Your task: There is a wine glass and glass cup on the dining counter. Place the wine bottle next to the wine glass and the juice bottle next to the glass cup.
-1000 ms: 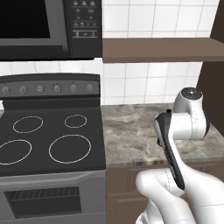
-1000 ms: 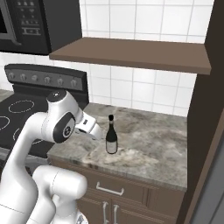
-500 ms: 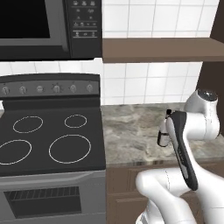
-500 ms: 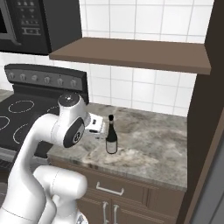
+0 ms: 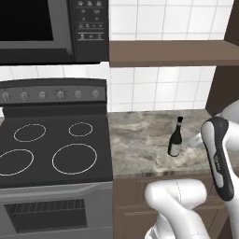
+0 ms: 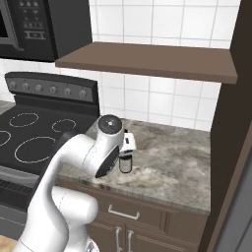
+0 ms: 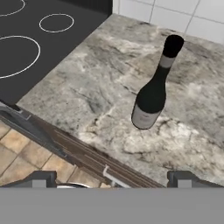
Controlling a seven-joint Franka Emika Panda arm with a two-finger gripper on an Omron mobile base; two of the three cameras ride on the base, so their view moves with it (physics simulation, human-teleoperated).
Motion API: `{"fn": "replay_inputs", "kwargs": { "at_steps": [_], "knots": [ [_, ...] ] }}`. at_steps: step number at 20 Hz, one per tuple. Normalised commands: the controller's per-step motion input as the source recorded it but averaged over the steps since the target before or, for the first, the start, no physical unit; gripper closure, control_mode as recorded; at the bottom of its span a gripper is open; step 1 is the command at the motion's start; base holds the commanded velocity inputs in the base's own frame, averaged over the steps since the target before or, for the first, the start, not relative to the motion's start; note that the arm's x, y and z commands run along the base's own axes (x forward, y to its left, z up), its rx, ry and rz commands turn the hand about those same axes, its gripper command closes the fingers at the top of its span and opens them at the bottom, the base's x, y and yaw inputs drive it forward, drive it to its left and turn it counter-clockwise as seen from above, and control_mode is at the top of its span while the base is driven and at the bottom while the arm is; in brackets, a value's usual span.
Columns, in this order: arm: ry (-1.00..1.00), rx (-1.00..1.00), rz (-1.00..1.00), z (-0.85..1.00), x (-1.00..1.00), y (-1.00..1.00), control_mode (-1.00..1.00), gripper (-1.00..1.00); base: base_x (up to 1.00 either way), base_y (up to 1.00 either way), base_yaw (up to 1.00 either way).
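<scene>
The gripper (image 7: 111, 177) looks down at a marbled grey-beige kitchen counter (image 5: 140, 140), its two dark fingertips (image 7: 40, 178) standing wide apart with nothing between them. Just ahead of the gripper, a little past the counter's front edge, the wine bottle (image 7: 154, 87) stands upright on the stone — dark green-black, with a long narrow neck and a dark cap. A pale label band wraps its lower body; any print on it is too small to read.

To the gripper's left lies a black glass stovetop (image 5: 51, 149) with white burner rings, flush against the counter. Behind it rises a control panel with a row of knobs (image 5: 51, 94), and above hangs a black microwave (image 5: 51, 30) whose keypad markings are blurred beyond reading. Beyond the bottle, a white tiled wall (image 6: 162, 103) backs the counter, and a brown wooden shelf (image 6: 147, 61) juts out overhead. A tall dark brown cabinet side (image 6: 231, 147) closes off the counter at the far right of the gripper.

Under the counter are brown cabinet fronts with a metal drawer handle (image 6: 121, 213) — and in the hand view, tan floor tiles (image 7: 26, 151) show below the counter's edge. In the right base view the arm probably hides most of the bottle's neck.
</scene>
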Motion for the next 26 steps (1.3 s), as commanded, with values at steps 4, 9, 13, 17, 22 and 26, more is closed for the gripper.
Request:
{"fn": "replay_inputs", "kwargs": {
  "at_steps": [4,9,13,17,22,26],
  "knots": [
    [-0.08,0.0,0.23,0.0,0.0,-0.37,-1.0,-1.0,0.0,0.0,0.0],
    [-0.22,0.0,0.19,-0.08,0.01,-0.28,-1.0,-1.0,0.0,0.0,0.0],
    [-0.14,0.08,0.16,-0.16,0.16,-0.06,-1.0,-1.0,0.0,0.0,0.0],
    [-0.1,0.13,0.16,-0.1,0.23,0.0,-1.0,-1.0,0.0,0.0,0.0],
    [-0.02,0.12,0.14,-0.05,0.25,-0.02,-1.0,-1.0,0.0,0.0,0.0],
    [0.0,0.13,0.13,0.0,0.26,-0.06,-1.0,-1.0,0.0,0.0,0.0]
  ]
}}
